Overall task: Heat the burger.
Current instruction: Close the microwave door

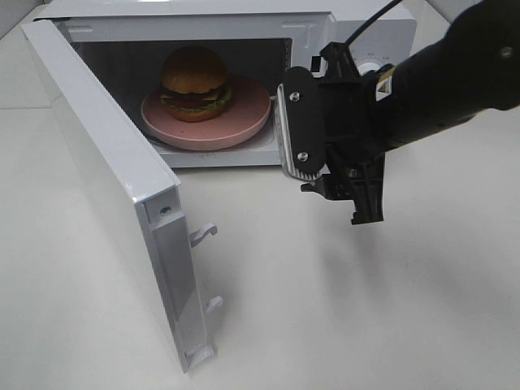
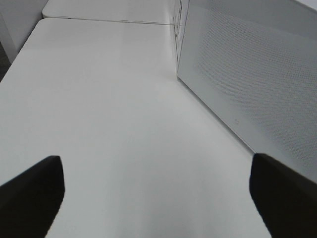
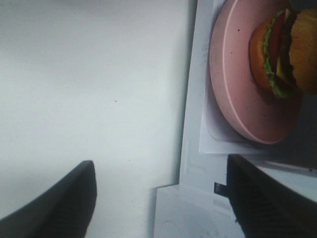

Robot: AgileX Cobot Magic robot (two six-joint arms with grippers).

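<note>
A white microwave stands on a white table just beyond the right fingers, and its door is swung wide open. Two white latch hooks stick out of the door's free edge. A round pink plate sits on the oven floor close to the front sill, ahead of the right fingers and nearer to one of them than to the other. Bare table and the sill show in the gap between those fingers. Table surface also stretches out ahead of the left fingers, and the door's dotted screen rises just beside one of them. A seam crosses the table well beyond.
</note>
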